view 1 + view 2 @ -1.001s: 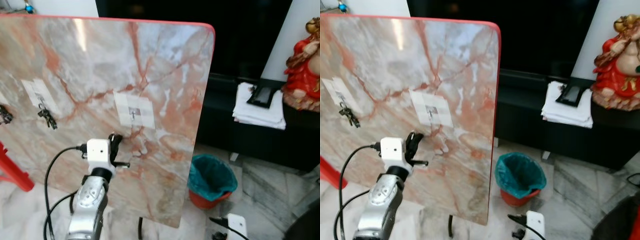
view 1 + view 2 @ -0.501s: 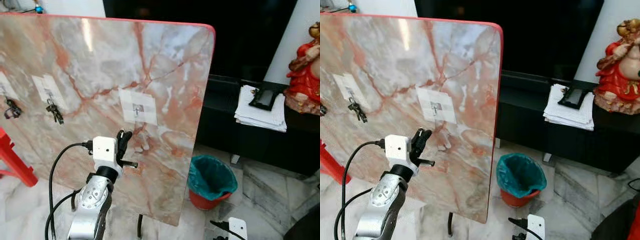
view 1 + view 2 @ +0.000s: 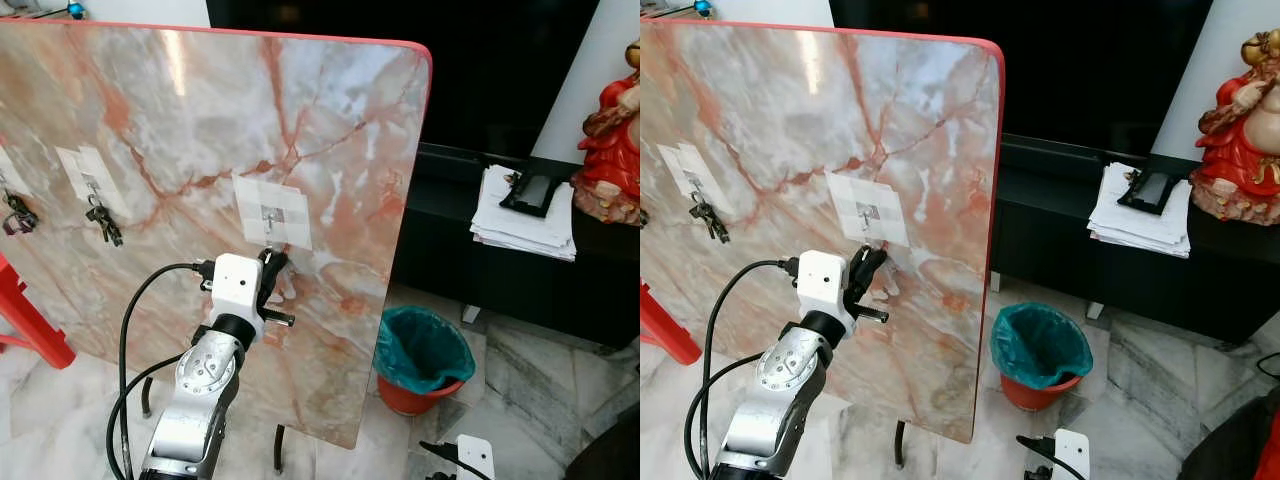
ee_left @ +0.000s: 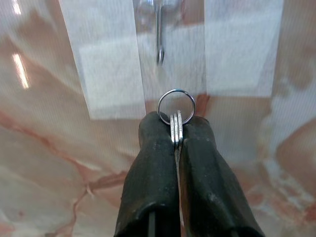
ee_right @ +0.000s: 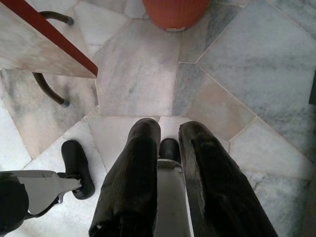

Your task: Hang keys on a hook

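Left gripper pinched the keys between its fingers, ring protruding upright toward the marble board. Hook sat just above the ring, slightly left, not touching. Right gripper hung idle, fingers slightly parted, empty.

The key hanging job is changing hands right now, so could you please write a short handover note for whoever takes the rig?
Left gripper: shut on the key ring, raised to the marble board, just below the empty metal hook.
Right gripper: idle, hanging low over the floor, fingers slightly apart, holding nothing.
Done: keys picked up and brought to the hook. Another key set already hangs on a hook further left.
Left: lift the ring over the hook tip, seat it, release, withdraw.
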You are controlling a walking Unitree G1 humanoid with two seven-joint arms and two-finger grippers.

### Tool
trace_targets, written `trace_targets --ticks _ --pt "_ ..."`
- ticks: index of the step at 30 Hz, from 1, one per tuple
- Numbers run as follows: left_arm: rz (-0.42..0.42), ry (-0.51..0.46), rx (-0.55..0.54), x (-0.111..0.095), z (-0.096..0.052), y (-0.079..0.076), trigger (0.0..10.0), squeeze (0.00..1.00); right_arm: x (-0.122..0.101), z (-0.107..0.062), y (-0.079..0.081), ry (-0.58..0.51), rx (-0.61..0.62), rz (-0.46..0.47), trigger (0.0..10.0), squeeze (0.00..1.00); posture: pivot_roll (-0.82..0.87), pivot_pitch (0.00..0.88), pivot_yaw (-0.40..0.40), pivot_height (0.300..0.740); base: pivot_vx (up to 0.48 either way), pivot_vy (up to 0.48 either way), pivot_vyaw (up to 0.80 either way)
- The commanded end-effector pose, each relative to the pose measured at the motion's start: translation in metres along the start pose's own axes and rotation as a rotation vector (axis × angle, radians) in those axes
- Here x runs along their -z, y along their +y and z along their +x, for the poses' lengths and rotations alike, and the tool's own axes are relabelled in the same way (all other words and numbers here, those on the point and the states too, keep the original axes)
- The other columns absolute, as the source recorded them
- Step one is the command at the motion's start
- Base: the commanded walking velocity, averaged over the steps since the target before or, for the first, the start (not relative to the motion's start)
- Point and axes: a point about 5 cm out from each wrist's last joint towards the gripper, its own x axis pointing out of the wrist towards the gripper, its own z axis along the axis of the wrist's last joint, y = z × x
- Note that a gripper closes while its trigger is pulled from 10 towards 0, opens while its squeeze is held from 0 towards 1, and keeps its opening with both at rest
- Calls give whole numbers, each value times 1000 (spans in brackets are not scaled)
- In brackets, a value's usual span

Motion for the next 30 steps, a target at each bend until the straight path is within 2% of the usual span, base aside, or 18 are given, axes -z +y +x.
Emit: trace_targets --ticks 1,13,22,30 --pt "6 -24 17 -10 3 -3 10000 0 1 0 -2 9 2 -4 10000 0 44 0 -6 740 0 0 0" --pt "-17 -53 0 -23 8 -6 10000 0 -2 0 -6 3 1 -10 10000 0 42 0 -10 740 0 0 0" --pt "-25 -52 -32 -23 6 -2 10000 0 6 -2 -6 15 0 -12 10000 0 41 0 -20 740 0 0 0" --pt "-32 -43 -59 -22 6 2 10000 0 0 0 -1 3 -13 -20 10000 0 40 0 -25 740 0 0 0"
